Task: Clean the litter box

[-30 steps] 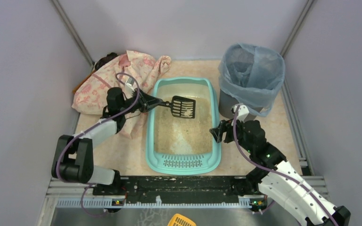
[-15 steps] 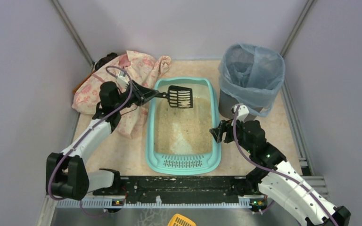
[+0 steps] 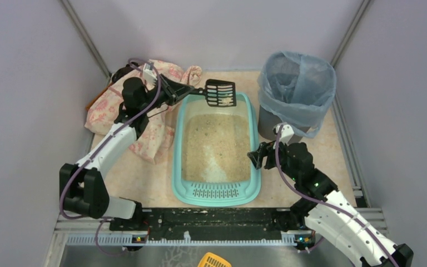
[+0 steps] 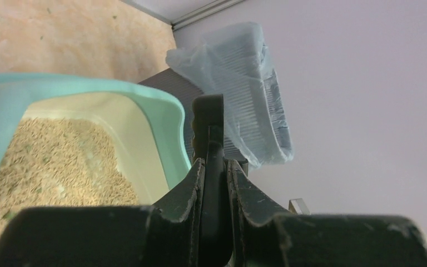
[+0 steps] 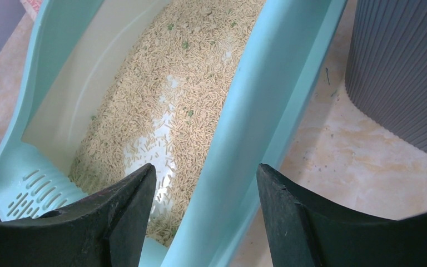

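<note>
The turquoise litter box [image 3: 177, 167] lies mid-table with beige litter [image 3: 214, 144] inside and its slotted grille at the near end. My left gripper [image 3: 186, 90] is shut on the handle of a black slotted scoop [image 3: 221, 92], held above the box's far rim with pale bits on it. The left wrist view shows the scoop handle [image 4: 210, 128] pinched between both fingers, above the box rim [image 4: 161, 111]. My right gripper [image 3: 254, 157] is open and straddles the box's right rim [image 5: 267, 94], one finger over the litter [image 5: 189, 67], the other over the floor, touching neither.
A grey bin lined with a blue bag [image 3: 296, 89] stands at the back right, close to the box. A pink floral cloth [image 3: 144, 105] is bunched at the back left under my left arm. A yellow scoop [image 3: 213, 260] peeks in at the bottom edge.
My left arm has lifted the scoop out of the litter and carried it up toward the box's far end. The right arm has not moved.
</note>
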You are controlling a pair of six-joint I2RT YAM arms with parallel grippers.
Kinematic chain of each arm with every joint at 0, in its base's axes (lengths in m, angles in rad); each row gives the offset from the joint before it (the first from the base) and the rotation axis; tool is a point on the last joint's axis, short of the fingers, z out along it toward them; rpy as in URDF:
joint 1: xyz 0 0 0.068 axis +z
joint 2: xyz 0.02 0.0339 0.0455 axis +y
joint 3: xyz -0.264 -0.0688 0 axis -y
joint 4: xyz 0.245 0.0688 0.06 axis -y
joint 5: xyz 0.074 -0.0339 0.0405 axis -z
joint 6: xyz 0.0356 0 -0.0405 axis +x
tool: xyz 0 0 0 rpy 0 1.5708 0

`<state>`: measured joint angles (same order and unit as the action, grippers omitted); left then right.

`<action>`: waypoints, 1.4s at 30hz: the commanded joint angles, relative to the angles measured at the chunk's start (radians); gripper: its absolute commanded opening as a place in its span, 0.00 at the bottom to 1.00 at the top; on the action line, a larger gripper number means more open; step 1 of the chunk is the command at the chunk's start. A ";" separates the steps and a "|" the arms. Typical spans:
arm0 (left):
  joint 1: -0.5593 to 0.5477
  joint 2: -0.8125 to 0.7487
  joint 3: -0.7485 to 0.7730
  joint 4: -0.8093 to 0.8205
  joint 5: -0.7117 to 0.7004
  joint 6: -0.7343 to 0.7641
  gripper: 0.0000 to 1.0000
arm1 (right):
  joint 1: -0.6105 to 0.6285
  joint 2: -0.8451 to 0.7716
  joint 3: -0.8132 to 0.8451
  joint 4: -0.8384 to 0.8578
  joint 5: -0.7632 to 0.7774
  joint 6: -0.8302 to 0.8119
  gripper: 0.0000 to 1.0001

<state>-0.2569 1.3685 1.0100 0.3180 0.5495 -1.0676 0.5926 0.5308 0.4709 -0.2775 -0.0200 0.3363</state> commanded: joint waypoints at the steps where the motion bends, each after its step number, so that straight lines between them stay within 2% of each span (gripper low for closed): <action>1: -0.041 0.090 0.122 0.065 -0.030 -0.034 0.00 | -0.002 -0.037 0.026 0.009 0.005 0.006 0.67; 11: -0.120 0.251 0.423 0.056 -0.070 -0.068 0.00 | -0.003 -0.090 0.028 -0.033 0.015 0.015 0.67; 18: -0.182 0.376 0.648 -0.036 -0.129 -0.042 0.00 | -0.002 -0.110 0.028 -0.044 0.017 0.018 0.67; 23: -0.234 0.496 0.782 -0.042 -0.159 -0.049 0.00 | -0.002 -0.127 0.027 -0.054 0.017 0.021 0.67; 26: -0.262 0.587 0.883 -0.011 -0.158 -0.027 0.00 | -0.002 -0.133 0.027 -0.057 0.017 0.023 0.67; 28: -0.280 0.644 0.911 0.092 -0.132 -0.008 0.00 | -0.002 -0.134 0.023 -0.052 0.017 0.023 0.67; 31: -0.302 0.721 0.970 0.252 -0.051 0.098 0.00 | -0.002 -0.127 0.010 -0.034 0.017 0.025 0.67; 33: -0.319 0.738 0.990 0.290 -0.034 0.194 0.00 | -0.002 -0.122 0.008 -0.028 0.017 0.024 0.67; 36: -0.336 0.728 0.993 0.259 -0.047 0.344 0.00 | -0.002 -0.122 0.008 -0.029 0.017 0.023 0.67; 42: -0.353 0.710 0.930 0.425 0.118 0.508 0.00 | -0.002 -0.114 0.007 -0.025 0.017 0.022 0.67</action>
<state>-0.5972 2.1281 1.9526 0.5694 0.5465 -0.7380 0.5926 0.4088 0.4709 -0.3595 -0.0147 0.3454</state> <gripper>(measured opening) 0.213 0.675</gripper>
